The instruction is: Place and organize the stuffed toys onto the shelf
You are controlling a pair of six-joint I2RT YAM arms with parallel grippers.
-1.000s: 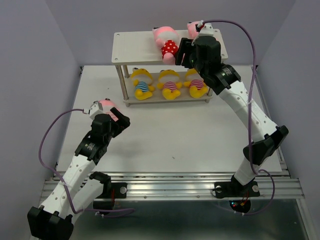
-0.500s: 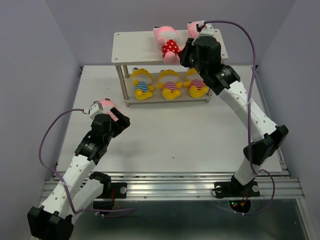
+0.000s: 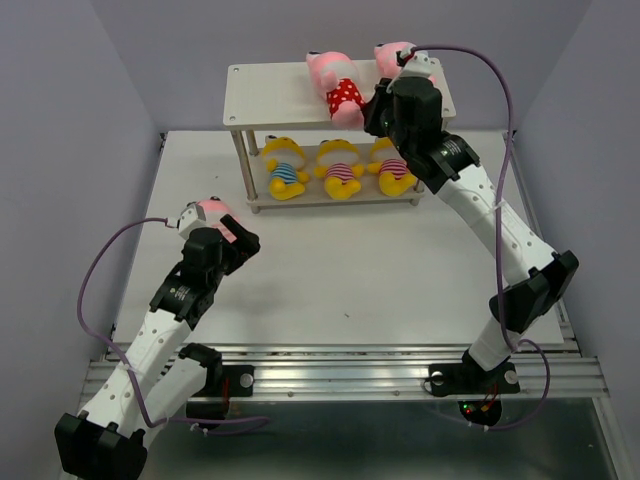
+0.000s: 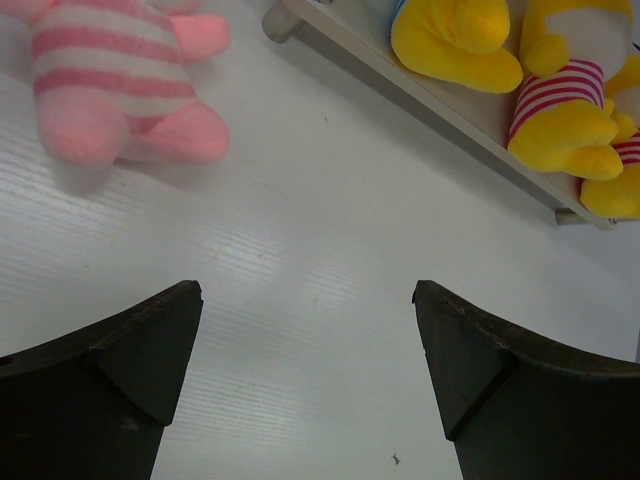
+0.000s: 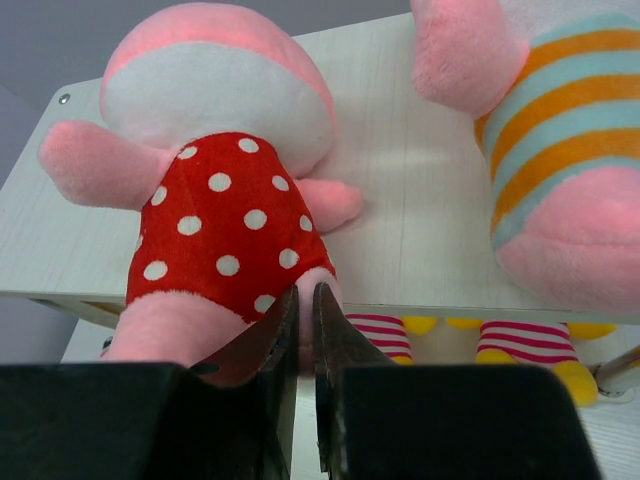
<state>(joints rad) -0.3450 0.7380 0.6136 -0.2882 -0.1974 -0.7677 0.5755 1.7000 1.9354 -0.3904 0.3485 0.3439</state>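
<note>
On the shelf's top board [image 3: 270,95] lies a pink stuffed toy in a red polka-dot outfit [image 3: 340,92] [image 5: 220,200]. My right gripper [image 5: 305,300] [image 3: 370,110] is shut on that toy's right leg at the board's front edge. Beside it on the right lies a pink toy with orange and blue stripes [image 5: 560,150] [image 3: 392,52]. Three yellow toys [image 3: 285,170] [image 3: 340,168] [image 3: 392,170] sit in a row on the lower tier. A pink striped toy [image 4: 120,80] [image 3: 212,208] lies on the table, ahead and left of my open, empty left gripper [image 4: 305,320] [image 3: 240,240].
The shelf stands at the back of the white table [image 3: 330,270], with grey walls on three sides. A purple cable [image 3: 505,90] loops above the right arm. The lower shelf board's edge [image 4: 400,80] and a shelf leg show in the left wrist view.
My right gripper has closed from open onto the polka-dot toy's leg and nudged slightly to the right. The left arm has not moved.
</note>
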